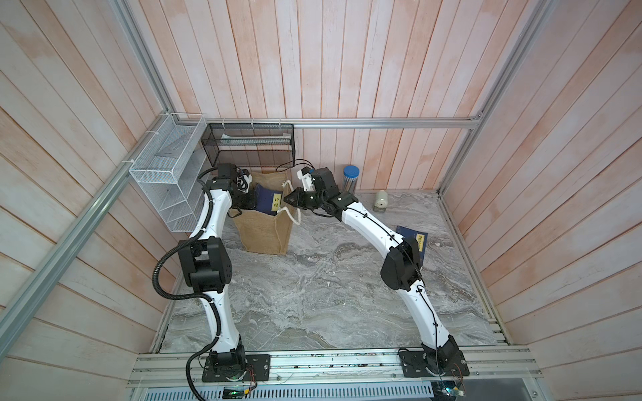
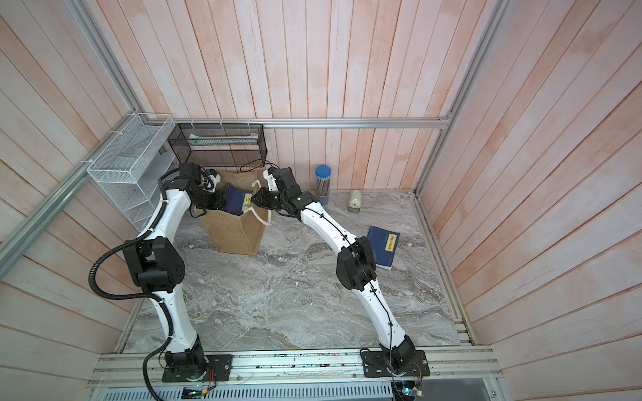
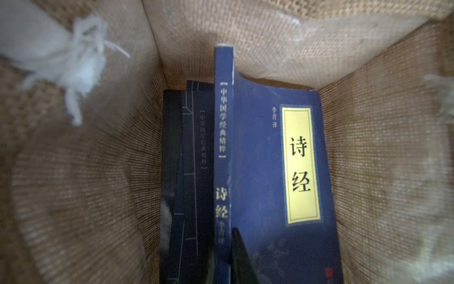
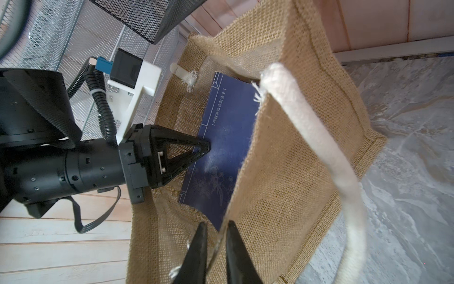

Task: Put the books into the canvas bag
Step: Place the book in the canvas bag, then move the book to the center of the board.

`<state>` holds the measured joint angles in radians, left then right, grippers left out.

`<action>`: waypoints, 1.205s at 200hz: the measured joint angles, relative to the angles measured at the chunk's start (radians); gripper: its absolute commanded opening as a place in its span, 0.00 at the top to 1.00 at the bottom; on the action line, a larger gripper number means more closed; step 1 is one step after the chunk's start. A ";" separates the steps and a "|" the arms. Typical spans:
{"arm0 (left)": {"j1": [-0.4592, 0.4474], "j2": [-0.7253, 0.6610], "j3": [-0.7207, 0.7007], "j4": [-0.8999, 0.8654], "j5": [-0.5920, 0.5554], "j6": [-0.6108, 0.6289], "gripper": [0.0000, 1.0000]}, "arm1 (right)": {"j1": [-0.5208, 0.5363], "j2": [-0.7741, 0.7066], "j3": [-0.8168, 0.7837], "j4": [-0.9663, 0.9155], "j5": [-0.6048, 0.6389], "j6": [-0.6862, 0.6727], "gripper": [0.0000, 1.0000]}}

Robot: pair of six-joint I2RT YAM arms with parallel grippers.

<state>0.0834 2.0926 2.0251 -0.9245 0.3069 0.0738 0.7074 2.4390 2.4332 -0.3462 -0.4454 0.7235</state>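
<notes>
The tan canvas bag stands upright at the back left of the marble table. Inside it a navy book with a yellow title label stands on end beside two darker books. My left gripper reaches into the bag's mouth. One finger lies on the navy cover next to the spine, and its grip is unclear. My right gripper is at the bag's right rim, by the white rope handle. Another navy book lies flat at the right, partly under my right arm.
A white wire rack and a black mesh basket hang on the walls behind the bag. A blue-lidded jar of pencils and a small cream object stand by the back wall.
</notes>
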 measured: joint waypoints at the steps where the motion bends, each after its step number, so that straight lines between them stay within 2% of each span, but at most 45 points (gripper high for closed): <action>1: 0.000 0.000 0.000 0.000 0.000 -0.003 0.64 | 0.000 0.000 0.000 0.000 0.000 -0.001 0.77; 15: 0.000 0.000 0.000 0.003 -0.006 -0.003 0.58 | 0.000 0.000 0.000 -0.004 0.008 -0.011 0.74; 62: -0.022 -0.050 -0.001 0.035 -0.097 0.013 0.55 | -0.001 -0.018 0.000 -0.044 0.055 -0.057 0.69; 99: -0.054 -0.224 -0.058 0.130 -0.122 0.012 0.53 | -0.010 -0.077 -0.002 -0.119 0.106 -0.115 0.62; 119: -0.080 -0.320 -0.097 0.189 -0.105 0.002 0.53 | -0.026 -0.148 -0.056 -0.150 0.139 -0.151 0.59; 145: -0.128 -0.401 -0.153 0.261 -0.063 -0.038 0.53 | -0.072 -0.302 -0.253 -0.163 0.188 -0.188 0.57; 177: -0.237 -0.452 -0.293 0.366 -0.013 -0.121 0.53 | -0.190 -0.549 -0.659 -0.093 0.220 -0.191 0.56; 207: -0.375 -0.444 -0.412 0.456 0.011 -0.213 0.53 | -0.379 -0.776 -1.065 0.013 0.237 -0.150 0.54; 241: -0.515 -0.357 -0.433 0.565 0.041 -0.340 0.53 | -0.610 -0.910 -1.329 0.048 0.239 -0.140 0.54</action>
<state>-0.4313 1.7359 1.5917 -0.3599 0.3481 -0.2661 0.0975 1.5291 1.1042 -0.2977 -0.2066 0.5835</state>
